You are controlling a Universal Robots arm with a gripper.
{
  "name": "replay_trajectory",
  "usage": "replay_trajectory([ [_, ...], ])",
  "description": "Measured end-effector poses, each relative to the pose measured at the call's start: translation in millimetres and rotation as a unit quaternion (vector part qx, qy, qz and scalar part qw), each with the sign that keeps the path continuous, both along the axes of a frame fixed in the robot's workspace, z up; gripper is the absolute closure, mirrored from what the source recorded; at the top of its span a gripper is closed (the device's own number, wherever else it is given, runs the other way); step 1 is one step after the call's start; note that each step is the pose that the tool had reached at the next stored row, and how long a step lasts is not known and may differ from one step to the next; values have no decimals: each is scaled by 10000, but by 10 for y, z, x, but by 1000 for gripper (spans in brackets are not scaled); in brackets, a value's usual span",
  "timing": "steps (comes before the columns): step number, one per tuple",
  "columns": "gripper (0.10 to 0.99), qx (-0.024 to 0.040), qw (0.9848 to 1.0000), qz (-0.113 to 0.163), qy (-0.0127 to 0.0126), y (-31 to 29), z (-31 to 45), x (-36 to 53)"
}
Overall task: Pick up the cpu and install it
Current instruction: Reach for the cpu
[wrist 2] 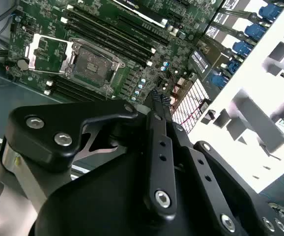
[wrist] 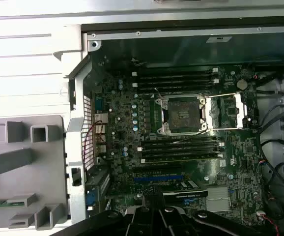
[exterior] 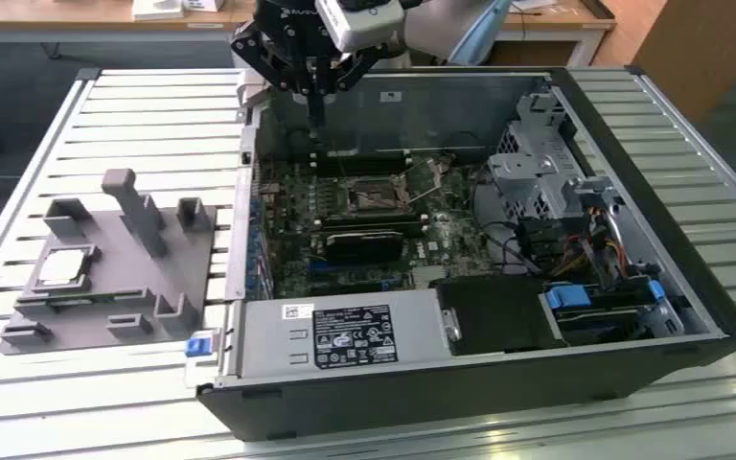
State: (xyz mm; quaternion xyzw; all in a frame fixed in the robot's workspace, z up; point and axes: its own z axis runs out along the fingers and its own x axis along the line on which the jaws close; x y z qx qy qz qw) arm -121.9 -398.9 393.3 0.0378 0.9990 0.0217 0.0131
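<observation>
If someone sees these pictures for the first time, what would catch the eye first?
The open computer case takes the middle of the exterior view, its bare socket showing on the board. The gripper hangs over the case's far edge, and the cpu lies on the grey tray at the exterior view's left.

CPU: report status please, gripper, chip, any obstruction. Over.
Gripper shut, empty, over the motherboard. CPU lying on the grey tray, apart from gripper. Socket open, empty, nothing over it.

My matte black metal gripper point(wrist 2: 157, 100). Dark green motherboard point(wrist: 127, 128), dotted with pale blue capacitors. Shiny silver-grey square cpu point(exterior: 61, 266). Plain grey plastic pegged tray point(exterior: 195, 259). White metal table point(exterior: 150, 115), striped with slats.
</observation>
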Motion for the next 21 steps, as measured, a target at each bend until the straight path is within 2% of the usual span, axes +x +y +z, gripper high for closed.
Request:
replay_trajectory([
  [7,980,0,10000,-1,0,0,0,-2],
  [21,980,0,10000,0,0,0,0,-95],
])
